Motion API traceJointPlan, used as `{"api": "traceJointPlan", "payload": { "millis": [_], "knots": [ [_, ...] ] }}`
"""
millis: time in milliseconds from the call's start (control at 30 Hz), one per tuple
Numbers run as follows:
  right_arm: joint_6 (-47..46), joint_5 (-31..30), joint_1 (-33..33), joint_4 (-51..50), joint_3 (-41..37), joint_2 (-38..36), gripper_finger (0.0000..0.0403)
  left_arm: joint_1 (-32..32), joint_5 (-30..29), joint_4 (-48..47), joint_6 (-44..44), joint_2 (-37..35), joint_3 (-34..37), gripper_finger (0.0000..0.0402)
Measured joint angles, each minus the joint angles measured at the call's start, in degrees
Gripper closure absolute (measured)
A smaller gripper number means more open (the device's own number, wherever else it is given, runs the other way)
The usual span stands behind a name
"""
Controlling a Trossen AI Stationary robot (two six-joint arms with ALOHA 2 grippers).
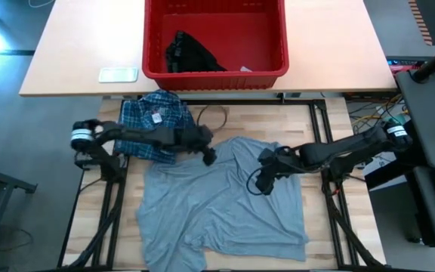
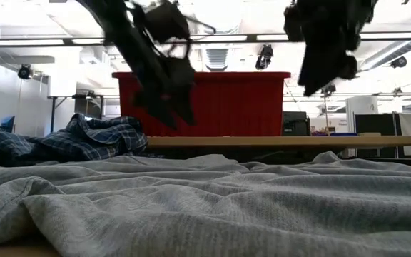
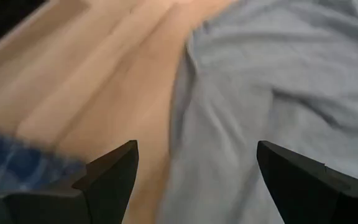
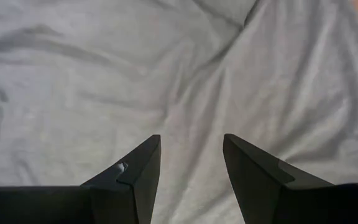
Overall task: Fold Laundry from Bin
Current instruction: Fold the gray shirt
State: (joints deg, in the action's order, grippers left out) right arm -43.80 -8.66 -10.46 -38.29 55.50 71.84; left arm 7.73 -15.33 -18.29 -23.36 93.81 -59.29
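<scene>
Writing: none readable | left claw [image 1: 209,156] released | right claw [image 1: 261,183] parted, empty over grey T-shirt [image 1: 217,204]

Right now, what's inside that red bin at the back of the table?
In the red bin a crumpled black garment lies near its left front corner, with a small white scrap by the front wall. The rest of the floor looks bare; whatever is under the garment is hidden.

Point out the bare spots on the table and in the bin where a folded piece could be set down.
Free: the bin floor beside the black garment; the light tabletop either side of the bin; a wood strip between the plaid shirt and the grey T-shirt. Crowded: the table's middle, under the T-shirt, with the left gripper and right gripper above it, both open.
</scene>
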Motion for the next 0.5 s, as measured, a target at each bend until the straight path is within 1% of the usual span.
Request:
{"api": "traceJointPlan", "payload": {
  "millis": [67,133,200,233,300,367,433,500],
  "knots": [
    [-0.1,-0.4,0.0,-0.1,0.7,-1.2,0.0234,3.3,4.1,4.4,3.9,2.9,-0.7,0.0091],
    [-0.7,-0.7,0.0,0.0,1.2,-2.1,0.0234,5.4,8.2,6.5,6.7,5.9,-2.3,0.0091],
    [-1.9,-1.1,0.0,0.0,1.6,-3.0,0.0234,6.9,10.4,6.4,9.9,8.9,-4.3,0.0091],
    [-2.5,-1.5,0.0,-0.1,1.6,-3.3,0.0234,7.4,10.5,6.0,11.1,10.4,-5.3,0.0091],
    [-3.5,-2.4,0.0,-0.3,1.6,-4.0,0.0234,8.6,11.5,5.1,12.3,12.9,-6.6,0.0092],
    [-5.8,-4.2,0.0,-0.4,1.6,-4.4,0.0234,9.5,14.2,4.8,12.3,14.9,-7.6,0.0096],
    [-8.3,-5.3,0.0,-0.3,1.6,-4.7,0.0234,9.8,16.4,4.7,12.2,15.9,-8.1,0.0116],
    [-9.7,-5.9,0.0,-0.4,1.6,-5.0,0.0234,9.7,16.4,4.8,12.3,16.7,-8.6,0.0158]
  ]
}}
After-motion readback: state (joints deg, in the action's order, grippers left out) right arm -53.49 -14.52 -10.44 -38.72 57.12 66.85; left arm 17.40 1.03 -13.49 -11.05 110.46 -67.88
